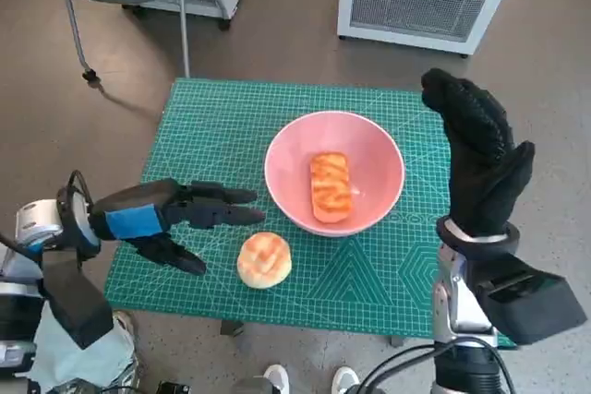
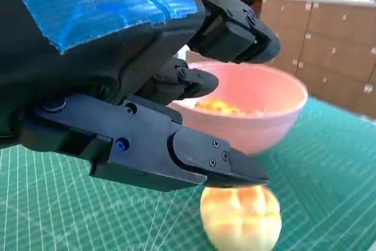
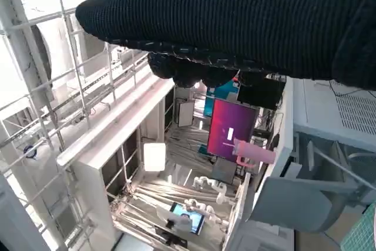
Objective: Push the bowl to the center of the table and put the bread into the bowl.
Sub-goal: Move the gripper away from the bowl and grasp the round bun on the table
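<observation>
Left hand [image 1: 166, 219]: low over the green mat, fingers spread and reaching toward the bowl, holding nothing; its lower finger sits just beside the round bread.
Right hand [image 1: 476, 154]: lifted at the far right edge of the bench, glove flat and upright, fingers extended and together, nothing in it.
Bowl [image 1: 383, 149]: pink, upright, resting near the middle of the bench [image 1: 203, 117]; the push looks done.
Bread in bowl [image 1: 331, 186]: a long golden loaf lies on the bowl's floor.
Round bread [image 1: 264, 259]: still on the mat, just in front of the bowl's near rim and apart from it; in the left wrist view it lies directly under the fingers [image 2: 194, 157].
Handling: probably light, soft and easily dented, with a smooth crust that may roll if nudged.
Where to hold: across its widest part, from opposite sides, squeezing gently.
Risk: bumping the light bowl off centre while lifting the bread over the rim.
</observation>
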{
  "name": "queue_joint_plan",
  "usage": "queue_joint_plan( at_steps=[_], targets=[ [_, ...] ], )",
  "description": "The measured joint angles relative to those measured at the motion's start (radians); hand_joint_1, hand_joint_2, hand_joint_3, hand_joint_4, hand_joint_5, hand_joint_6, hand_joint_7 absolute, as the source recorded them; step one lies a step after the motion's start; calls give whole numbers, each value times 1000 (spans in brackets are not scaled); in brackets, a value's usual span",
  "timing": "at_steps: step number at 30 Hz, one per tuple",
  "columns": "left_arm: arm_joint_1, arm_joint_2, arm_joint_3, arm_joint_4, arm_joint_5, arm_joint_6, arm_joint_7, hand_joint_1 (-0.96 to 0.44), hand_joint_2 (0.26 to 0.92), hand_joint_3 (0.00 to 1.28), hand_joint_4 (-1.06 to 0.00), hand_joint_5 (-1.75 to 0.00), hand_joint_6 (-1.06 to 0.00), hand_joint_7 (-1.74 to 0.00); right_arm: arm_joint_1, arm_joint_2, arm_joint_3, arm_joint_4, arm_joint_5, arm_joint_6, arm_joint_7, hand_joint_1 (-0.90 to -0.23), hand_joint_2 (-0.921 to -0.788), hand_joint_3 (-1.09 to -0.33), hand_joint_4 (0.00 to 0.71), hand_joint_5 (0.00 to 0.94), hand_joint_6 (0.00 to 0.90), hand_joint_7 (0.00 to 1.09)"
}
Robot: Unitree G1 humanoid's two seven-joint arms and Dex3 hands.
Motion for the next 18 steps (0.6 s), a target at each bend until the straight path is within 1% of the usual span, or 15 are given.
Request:
queue_joint_plan(
  at_steps=[5, 12, 18],
  targets=[
    [0, -29, -21, 20, 95, -10, 49, -338, 872, 5, -410, -6, -444, -47, 0, -2, 0, -1, 7, 1, 3, -547, -921, -791, 309, 19, -1, 715],
    [-12, -67, -58, 69, 214, -26, 134, -355, 876, 4, -410, -4, -440, -40, 0, -7, -1, -6, 7, 1, 5, -543, -921, -792, 310, 19, -1, 716],
    [-34, -88, -92, 109, 284, -28, 194, -364, 878, 3, -408, -2, -439, -36, 0, -13, -2, -7, 6, -1, 5, -539, -921, -793, 311, 20, -1, 715]
  ],
)
